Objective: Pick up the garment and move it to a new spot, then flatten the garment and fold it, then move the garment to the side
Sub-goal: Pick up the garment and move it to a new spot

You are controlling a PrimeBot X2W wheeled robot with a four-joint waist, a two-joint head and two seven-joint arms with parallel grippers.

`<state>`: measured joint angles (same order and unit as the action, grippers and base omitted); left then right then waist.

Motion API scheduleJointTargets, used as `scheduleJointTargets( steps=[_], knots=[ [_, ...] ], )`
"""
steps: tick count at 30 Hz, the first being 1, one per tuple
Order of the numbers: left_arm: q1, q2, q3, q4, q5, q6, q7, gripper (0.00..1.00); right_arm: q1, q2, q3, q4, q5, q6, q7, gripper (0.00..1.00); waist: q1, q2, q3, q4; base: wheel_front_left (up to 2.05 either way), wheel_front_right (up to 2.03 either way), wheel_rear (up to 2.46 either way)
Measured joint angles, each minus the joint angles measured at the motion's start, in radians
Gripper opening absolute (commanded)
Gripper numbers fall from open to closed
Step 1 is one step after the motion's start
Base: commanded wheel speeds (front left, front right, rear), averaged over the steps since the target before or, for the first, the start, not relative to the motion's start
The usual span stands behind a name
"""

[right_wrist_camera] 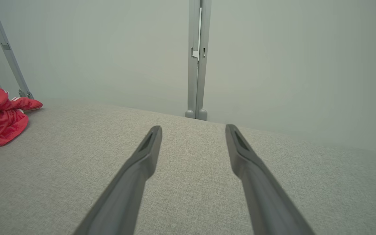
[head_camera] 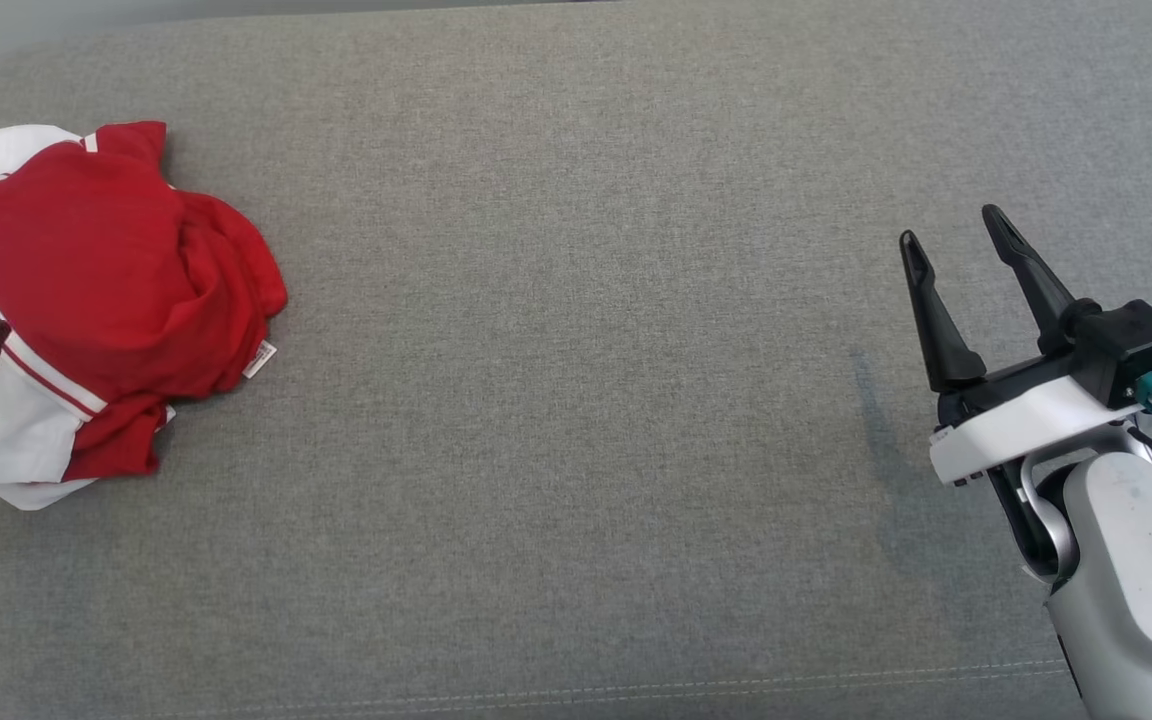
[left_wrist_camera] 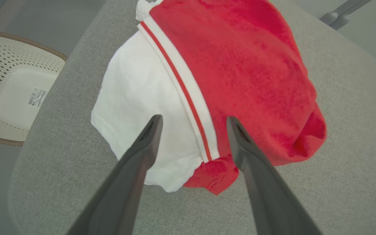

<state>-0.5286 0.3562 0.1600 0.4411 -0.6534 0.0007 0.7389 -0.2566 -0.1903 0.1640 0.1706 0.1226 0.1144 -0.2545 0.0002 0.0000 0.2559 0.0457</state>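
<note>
The left hand (left_wrist_camera: 194,119) hovers, fingers spread wide, over the crumpled red-and-white garment (left_wrist_camera: 246,65) at the surface's (head_camera: 576,400) left end. The right hand (head_camera: 954,228) gapes wide, well apart. Beside the surface, a white perforated basket (left_wrist_camera: 2,55) holds 1 barcode sticker (left_wrist_camera: 37,97).

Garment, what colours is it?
The garment is red and white; left wrist view shows it best.

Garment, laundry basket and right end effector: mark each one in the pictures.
garment (left_wrist_camera: 240,65), left wrist view, on its red fabric.
laundry basket (left_wrist_camera: 8,62), left wrist view, on its perforated wall.
right end effector (head_camera: 951,226), head view, midway between its two open fingertips.
</note>
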Motion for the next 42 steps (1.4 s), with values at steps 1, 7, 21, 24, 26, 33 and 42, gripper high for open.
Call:
scheduleJointTargets(
  steps=[1,7,21,24,26,33,42],
  knots=[
    [-0.009,0.002,-0.001,-0.001,0.0,0.0,0.004,1.0,0.0,0.0,0.0,0.0,0.0,0.0,0.0,1.0,0.0,0.0,0.0,-0.001,0.0,0.0,0.0],
    [-0.024,0.004,-0.008,0.002,0.0,0.009,0.019,1.0,-0.001,0.002,0.001,0.0,0.0,0.009,0.0,1.0,-0.0001,0.0,0.005,0.002,0.0,0.0,0.0],
    [-0.064,0.009,0.002,-0.002,0.003,0.033,0.024,1.0,-0.024,0.004,0.01,-0.004,0.0,0.009,0.0,1.0,-0.0001,0.0,0.057,-0.016,0.0,0.0,0.0],
    [-0.068,0.009,-0.005,0.001,0.016,0.035,0.025,1.0,-0.029,0.005,0.01,-0.004,0.0,0.009,0.0,1.0,-0.0001,0.0,0.073,-0.025,0.0,0.0,0.0],
    [-0.068,0.011,-0.014,0.005,0.035,0.036,0.024,1.0,-0.033,0.007,0.01,-0.004,0.0,0.009,0.0,1.0,-0.0001,0.0,0.081,-0.032,0.0,0.0,0.0],
    [-0.068,0.019,-0.035,0.031,0.06,0.044,0.012,1.0,-0.042,0.007,-0.001,-0.002,0.0,0.009,0.0,1.0,-0.0001,0.0,0.094,-0.053,0.0,0.0,0.0],
    [-0.069,0.008,-0.053,0.065,0.062,0.043,0.007,0.17,-0.042,0.006,-0.013,0.012,-0.001,0.009,0.0,1.0,-0.0002,0.0,0.075,-0.046,0.0,0.0,0.0]
  ],
)
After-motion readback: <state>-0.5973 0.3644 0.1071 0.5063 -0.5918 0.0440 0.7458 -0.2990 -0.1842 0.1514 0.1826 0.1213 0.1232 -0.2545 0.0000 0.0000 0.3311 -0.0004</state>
